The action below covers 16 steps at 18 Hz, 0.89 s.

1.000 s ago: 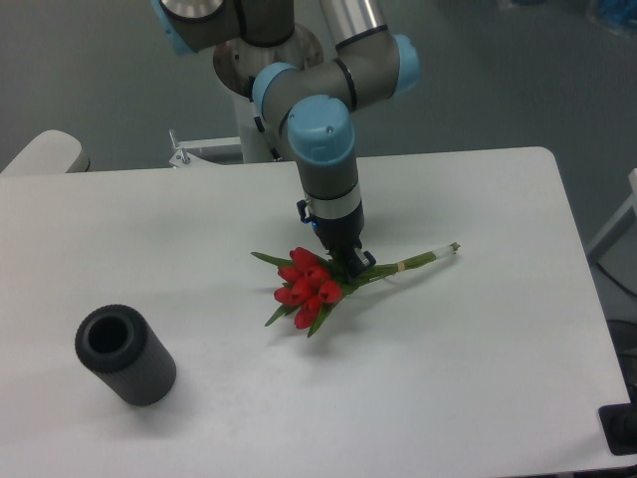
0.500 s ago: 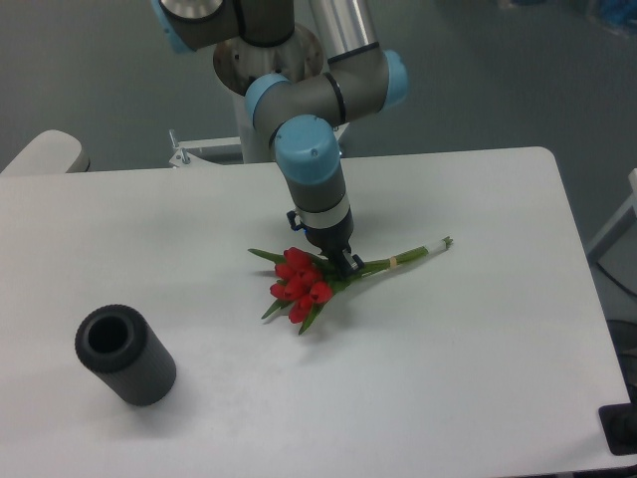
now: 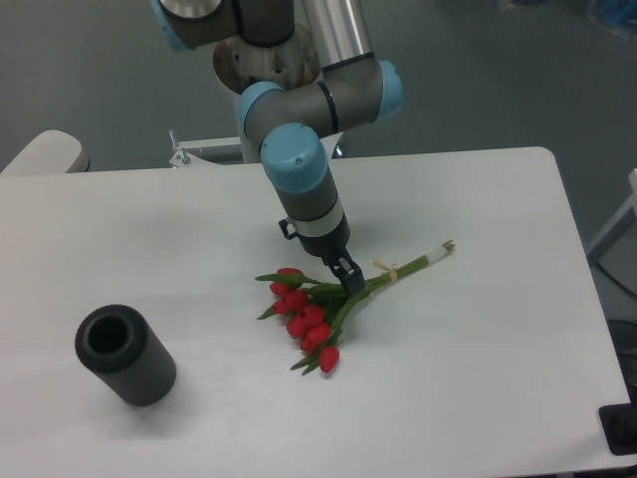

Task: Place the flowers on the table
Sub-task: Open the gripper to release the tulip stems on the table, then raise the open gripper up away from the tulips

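Note:
The flowers (image 3: 317, 321), red tulips with green leaves and long stems tied by a pale band (image 3: 390, 269), lie flat on the white table (image 3: 478, 349) near its middle. The blooms fan out to the lower left and the stem ends point to the upper right. My gripper (image 3: 345, 278) points down just over the stems, close behind the blooms. Its dark fingers (image 3: 350, 283) stand slightly apart, straddling the stems, and the bunch rests on the tabletop.
A dark grey ribbed hollow cylinder (image 3: 123, 355) lies on the table at the front left. A pale rounded chair-like shape (image 3: 45, 151) shows beyond the table's back left edge. The arm's base (image 3: 261, 60) stands behind the back edge.
The arm has shifted a little to the left. The blooms, bunched under the gripper before, have dropped flat and fanned out toward the lower left. The gripper seems to have let go.

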Tool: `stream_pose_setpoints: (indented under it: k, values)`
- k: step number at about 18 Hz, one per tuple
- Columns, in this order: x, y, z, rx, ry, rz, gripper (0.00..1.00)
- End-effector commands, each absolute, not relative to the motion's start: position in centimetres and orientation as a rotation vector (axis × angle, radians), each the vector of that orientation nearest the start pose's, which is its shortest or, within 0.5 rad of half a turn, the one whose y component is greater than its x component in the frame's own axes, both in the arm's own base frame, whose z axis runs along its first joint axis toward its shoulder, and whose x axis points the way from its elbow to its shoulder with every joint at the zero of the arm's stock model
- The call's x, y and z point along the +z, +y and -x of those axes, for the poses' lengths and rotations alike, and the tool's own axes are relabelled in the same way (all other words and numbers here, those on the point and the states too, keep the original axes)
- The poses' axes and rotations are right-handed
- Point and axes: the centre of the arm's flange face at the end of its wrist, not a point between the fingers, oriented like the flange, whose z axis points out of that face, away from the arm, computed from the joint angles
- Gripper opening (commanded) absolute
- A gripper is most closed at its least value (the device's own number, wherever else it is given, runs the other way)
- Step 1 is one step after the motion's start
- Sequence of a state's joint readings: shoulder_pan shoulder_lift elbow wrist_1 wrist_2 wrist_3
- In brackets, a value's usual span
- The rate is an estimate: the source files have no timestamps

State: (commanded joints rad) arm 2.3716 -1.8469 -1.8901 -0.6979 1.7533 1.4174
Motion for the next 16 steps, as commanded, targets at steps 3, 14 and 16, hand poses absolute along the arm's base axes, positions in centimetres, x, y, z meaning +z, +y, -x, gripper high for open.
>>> stream_pose_setpoints:
  k: [3, 14, 16]
  values:
    - [31.4, 49.1, 32.9, 0.564, 0.911, 2.960, 0.99]
    - [40.8, 55.5, 34.2, 0.394, 0.475, 2.690, 0.99]
    - [41.8, 56.2, 34.6, 0.372, 0.445, 2.679, 0.99]
